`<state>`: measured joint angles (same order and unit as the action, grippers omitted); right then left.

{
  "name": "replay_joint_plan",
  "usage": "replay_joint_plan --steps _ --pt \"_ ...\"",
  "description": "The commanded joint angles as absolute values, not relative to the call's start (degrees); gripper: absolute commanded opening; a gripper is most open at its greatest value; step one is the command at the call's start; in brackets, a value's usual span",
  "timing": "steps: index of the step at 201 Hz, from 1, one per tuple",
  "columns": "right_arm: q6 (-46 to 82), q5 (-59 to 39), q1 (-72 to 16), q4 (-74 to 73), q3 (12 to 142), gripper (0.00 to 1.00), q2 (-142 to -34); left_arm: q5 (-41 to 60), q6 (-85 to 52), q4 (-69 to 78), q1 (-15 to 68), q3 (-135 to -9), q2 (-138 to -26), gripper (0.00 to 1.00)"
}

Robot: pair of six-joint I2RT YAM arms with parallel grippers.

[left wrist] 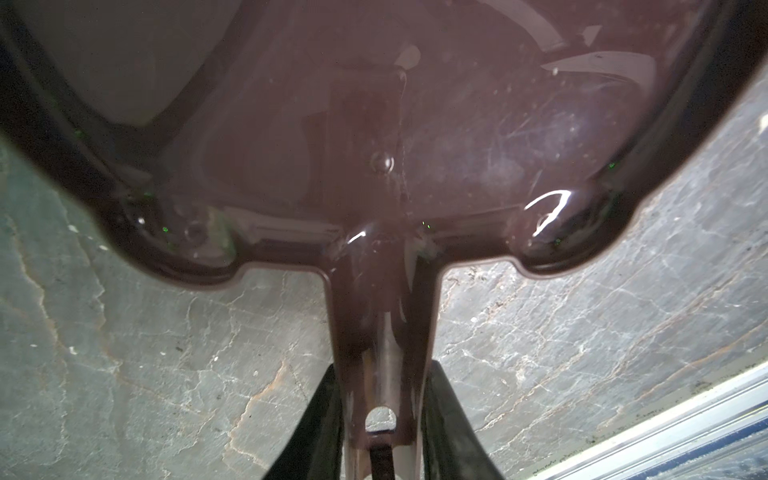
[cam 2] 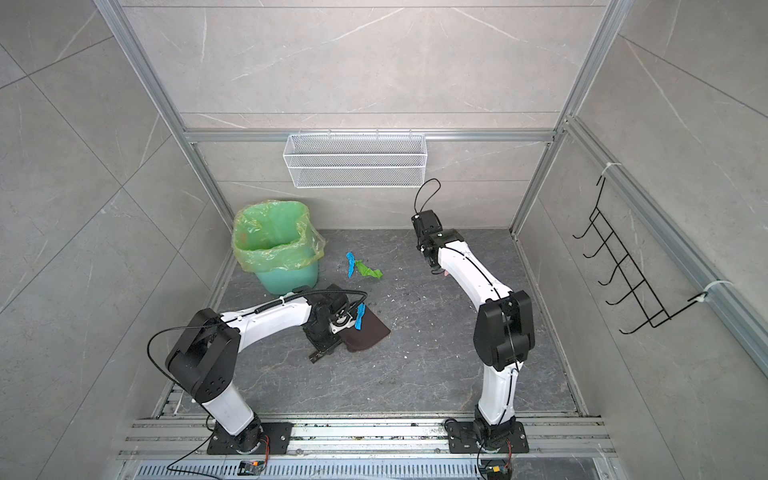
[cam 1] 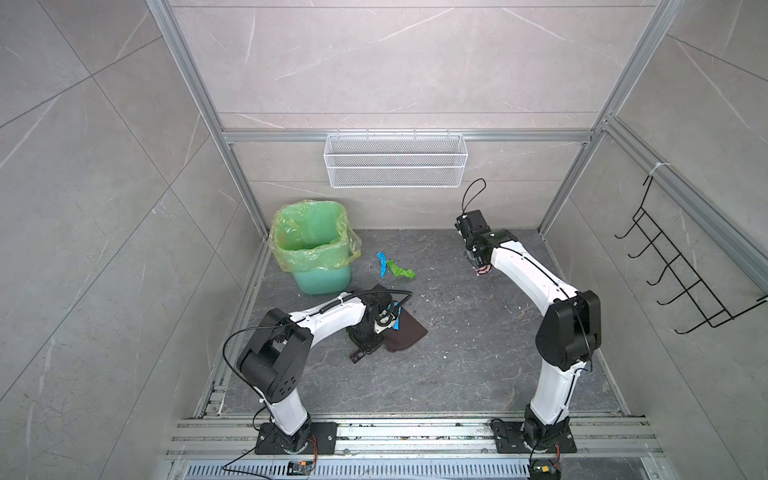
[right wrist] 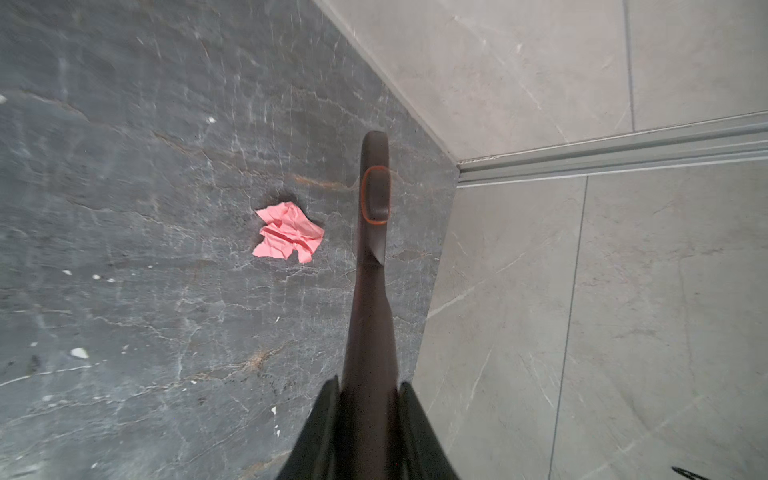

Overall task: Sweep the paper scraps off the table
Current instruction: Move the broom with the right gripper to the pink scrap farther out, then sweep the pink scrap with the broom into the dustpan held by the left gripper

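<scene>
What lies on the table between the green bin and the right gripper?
A blue scrap and a green scrap, touching each other; both top views show them.

- We see the table (cam 1: pixel 478 365), dark grey stone with pale veins, framed by aluminium rails (cam 1: pixel 415 434).
- In its back left corner stands a green bin (cam 1: pixel 322 278) lined with a yellow-green bag.
- Just right of the bin lie a blue paper scrap (cam 1: pixel 381 264) and a green paper scrap (cam 1: pixel 400 270), touching each other.
- Towards the back right we find a crumpled pink paper scrap (right wrist: pixel 289 235), alone.
- A dark brown dustpan (cam 1: pixel 409 330) sits near the middle; we cannot tell whether it rests flat.
- White crumbs (right wrist: pixel 79 353) are scattered across the surface.
</scene>
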<state>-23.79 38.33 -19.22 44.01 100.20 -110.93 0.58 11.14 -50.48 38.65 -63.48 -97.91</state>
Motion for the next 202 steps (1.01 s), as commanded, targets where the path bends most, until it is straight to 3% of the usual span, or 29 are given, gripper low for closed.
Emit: replay_joint_plan --steps 1,75,125,202 --pt "-26.15 39.53 -18.74 45.42 103.84 0.0 -113.09 1.32 11.75 -51.06 39.06 -63.16 -95.86 0.0" --pt "-21.73 28.61 -20.35 56.86 105.21 0.0 -113.71 1.42 13.12 -50.8 39.03 -62.97 -96.24 0.0" --pt "-19.48 25.02 -27.0 64.75 103.89 0.0 -111.79 1.73 13.89 -49.93 39.07 -63.56 -98.42 0.0" --pt "-15.09 8.93 -33.64 70.01 105.12 0.0 -106.98 1.85 14.11 -49.27 39.01 -62.63 -98.35 0.0"
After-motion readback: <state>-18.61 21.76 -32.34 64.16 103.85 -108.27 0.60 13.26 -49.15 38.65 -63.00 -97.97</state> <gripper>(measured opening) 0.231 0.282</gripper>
